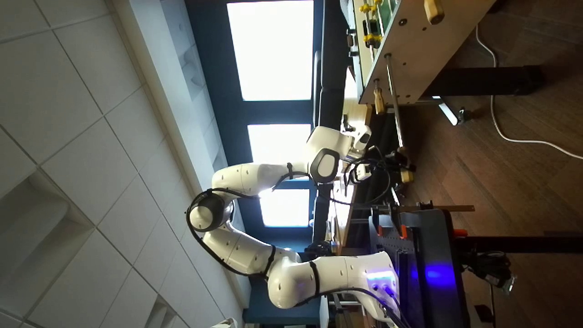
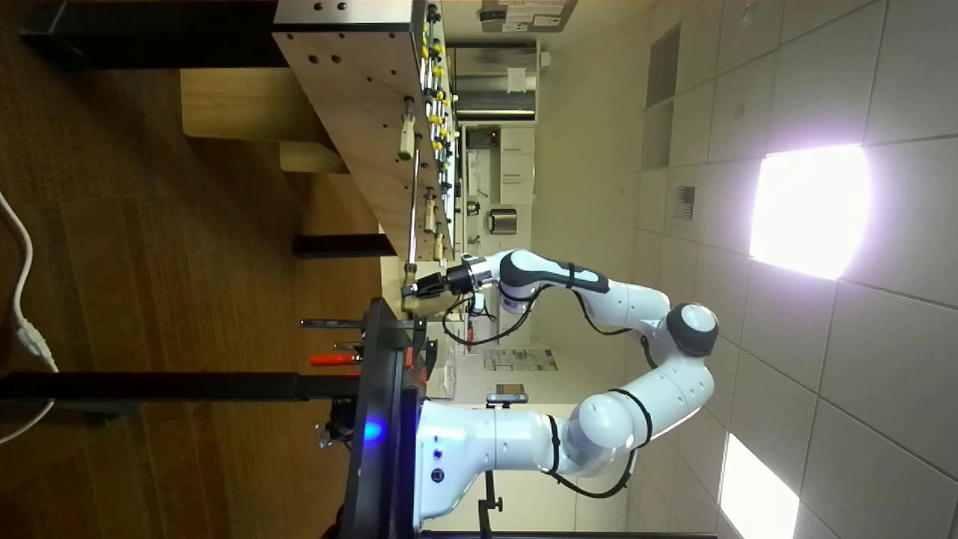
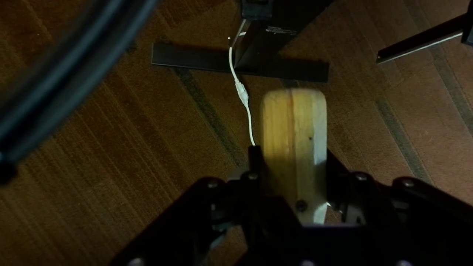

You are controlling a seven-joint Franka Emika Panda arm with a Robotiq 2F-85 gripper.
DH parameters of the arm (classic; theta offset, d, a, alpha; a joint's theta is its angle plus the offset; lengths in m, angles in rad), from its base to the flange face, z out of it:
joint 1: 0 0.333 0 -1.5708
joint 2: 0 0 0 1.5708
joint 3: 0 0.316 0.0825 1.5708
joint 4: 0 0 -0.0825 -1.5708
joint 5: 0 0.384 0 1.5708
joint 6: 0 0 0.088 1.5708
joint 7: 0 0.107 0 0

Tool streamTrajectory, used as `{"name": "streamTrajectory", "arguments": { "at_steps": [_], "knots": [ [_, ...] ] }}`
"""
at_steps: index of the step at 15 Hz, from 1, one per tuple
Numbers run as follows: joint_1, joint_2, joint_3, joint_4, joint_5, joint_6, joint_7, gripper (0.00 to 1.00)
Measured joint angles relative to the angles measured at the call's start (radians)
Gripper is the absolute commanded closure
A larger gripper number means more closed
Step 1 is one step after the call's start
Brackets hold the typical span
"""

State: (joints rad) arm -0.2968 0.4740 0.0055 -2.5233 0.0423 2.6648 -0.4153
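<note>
The gripper (image 3: 293, 159) is clenched on a wooden handle (image 3: 293, 122), squeezing it from both sides. The handle sits at the outer end of a metal rod (image 2: 414, 209), well out from the wall of the foosball table (image 1: 421, 54). In that table's box, yellow and black figures (image 1: 373, 37) line other rods (image 1: 371, 54).

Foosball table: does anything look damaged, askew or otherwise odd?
One rod looks odd: in both exterior views it sticks out much further than its neighbours. Its wooden handle is held by the gripper. I see no damage.
</note>
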Motion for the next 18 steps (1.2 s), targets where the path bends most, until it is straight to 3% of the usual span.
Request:
{"name": "streamTrajectory", "arguments": {
  "at_steps": [8,18],
  "knots": [
    [0.022,0.013,0.014,0.08,-0.02,-0.036,0.006,0.85],
    [0.106,0.16,0.009,0.398,-0.099,-0.206,0.137,0.85]
  ]
}}
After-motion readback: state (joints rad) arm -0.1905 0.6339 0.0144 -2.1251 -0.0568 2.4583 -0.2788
